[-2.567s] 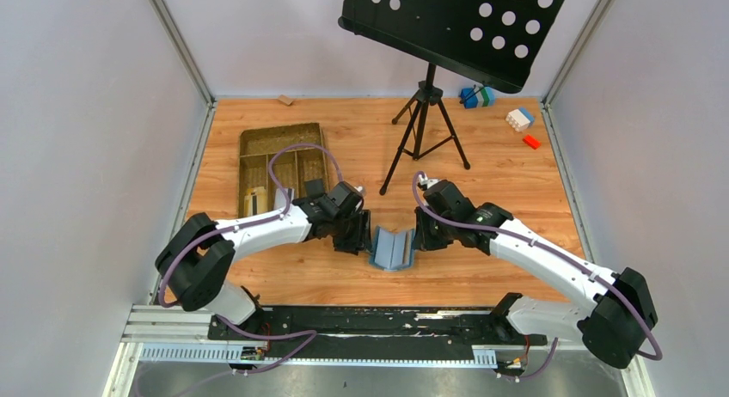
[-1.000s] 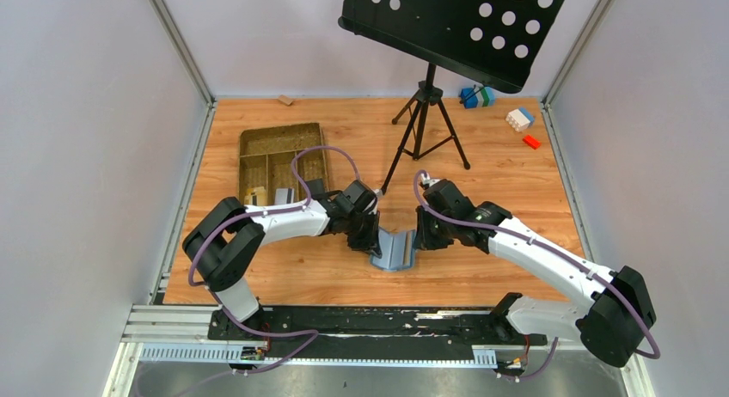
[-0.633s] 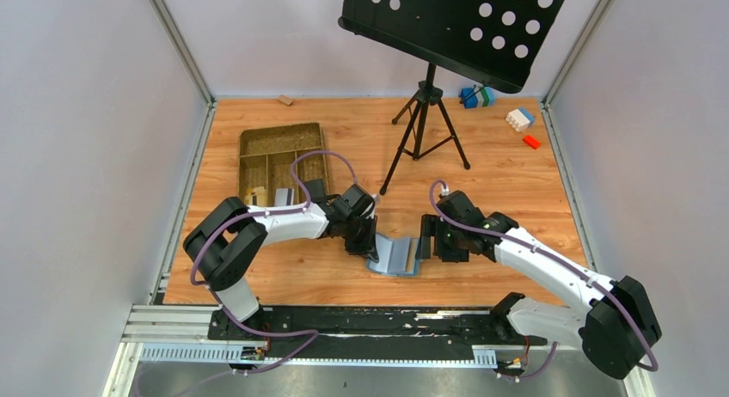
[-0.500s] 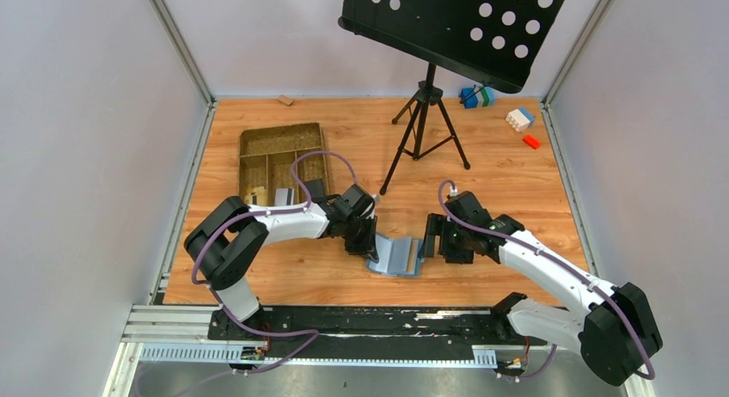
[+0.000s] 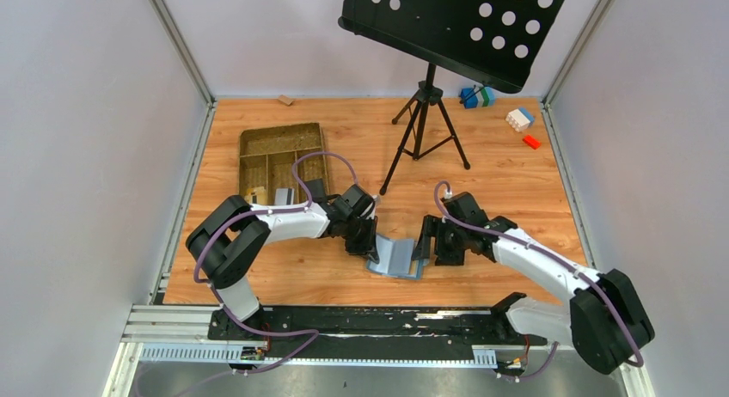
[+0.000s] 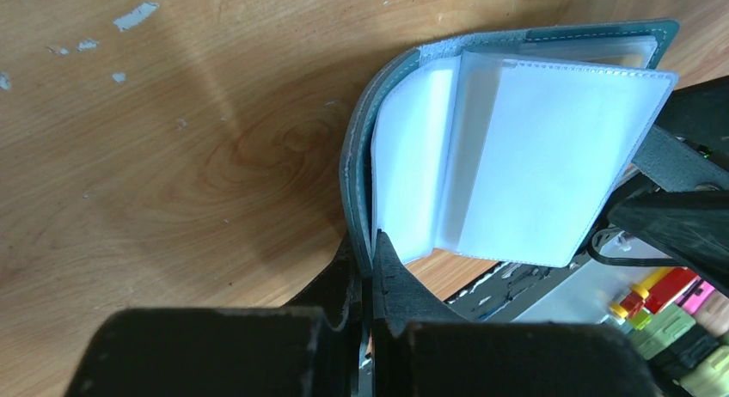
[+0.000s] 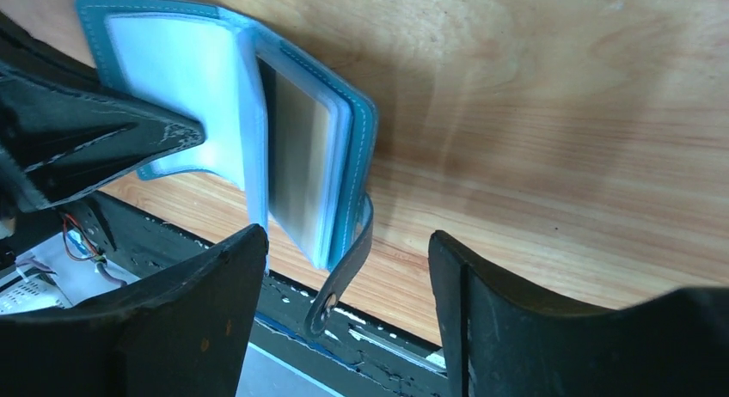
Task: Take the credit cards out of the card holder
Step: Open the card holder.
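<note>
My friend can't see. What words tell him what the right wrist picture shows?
A blue card holder is open like a book, a silvery grey card tucked inside, wooden table behind. The right claw is open, the holder's snap strap showing between its fingers, and the left claw pinches the other cover.

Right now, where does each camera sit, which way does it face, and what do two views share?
Top external: fixed above and behind the bases, looking down at the table; left arm and right arm show whole, meeting at the card holder.
Left wrist: on the left arm, looking along the shut left end effector pinching the holder's cover edge.
Right wrist: on the right arm, looking past the open right end effector at a silvery card.
Shared: all show the opened holder.
</note>
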Robot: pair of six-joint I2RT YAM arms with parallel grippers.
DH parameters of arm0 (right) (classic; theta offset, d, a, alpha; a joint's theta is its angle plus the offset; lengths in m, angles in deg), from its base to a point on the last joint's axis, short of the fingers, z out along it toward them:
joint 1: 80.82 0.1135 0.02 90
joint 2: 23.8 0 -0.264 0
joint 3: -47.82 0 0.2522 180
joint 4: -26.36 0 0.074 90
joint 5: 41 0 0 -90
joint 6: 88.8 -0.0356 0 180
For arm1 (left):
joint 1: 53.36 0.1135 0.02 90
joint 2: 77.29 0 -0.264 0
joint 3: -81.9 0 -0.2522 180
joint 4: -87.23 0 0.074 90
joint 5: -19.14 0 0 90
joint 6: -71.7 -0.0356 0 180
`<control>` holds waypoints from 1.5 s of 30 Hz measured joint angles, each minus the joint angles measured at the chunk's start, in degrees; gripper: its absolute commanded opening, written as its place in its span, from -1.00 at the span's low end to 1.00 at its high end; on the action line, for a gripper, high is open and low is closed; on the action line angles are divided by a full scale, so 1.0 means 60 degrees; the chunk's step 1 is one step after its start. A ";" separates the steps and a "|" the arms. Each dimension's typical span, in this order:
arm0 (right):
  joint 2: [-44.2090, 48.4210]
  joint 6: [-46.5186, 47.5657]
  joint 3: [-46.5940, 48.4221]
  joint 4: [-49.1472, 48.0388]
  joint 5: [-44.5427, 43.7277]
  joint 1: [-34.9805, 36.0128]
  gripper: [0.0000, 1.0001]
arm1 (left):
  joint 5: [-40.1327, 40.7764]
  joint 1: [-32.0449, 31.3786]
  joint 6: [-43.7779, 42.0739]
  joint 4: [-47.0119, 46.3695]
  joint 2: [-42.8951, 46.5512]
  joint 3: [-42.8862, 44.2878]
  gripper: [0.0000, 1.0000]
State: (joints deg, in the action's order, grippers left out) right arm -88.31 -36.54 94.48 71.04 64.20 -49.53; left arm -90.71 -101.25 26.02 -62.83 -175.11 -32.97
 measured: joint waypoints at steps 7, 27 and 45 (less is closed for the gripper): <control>-0.0838 0.0036 0.0026 -0.0211 0.0066 0.0000 0.29 | -0.0029 0.0000 -0.0098 -0.0007 -0.0007 0.0000 -1.00; -0.1727 0.0106 0.0313 -0.0987 0.0703 0.0029 0.06 | -0.0641 0.0015 -0.0171 -0.0375 -0.0160 -0.0069 -1.00; -0.1555 0.0197 0.0488 -0.0980 0.0852 0.0095 -0.63 | -0.1126 -0.0022 0.0113 -0.0874 0.0874 -0.0430 -0.29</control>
State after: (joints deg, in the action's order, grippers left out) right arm -97.65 -35.36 97.41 65.16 69.31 -48.96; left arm -97.47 -101.39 26.69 -68.07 -169.86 -35.55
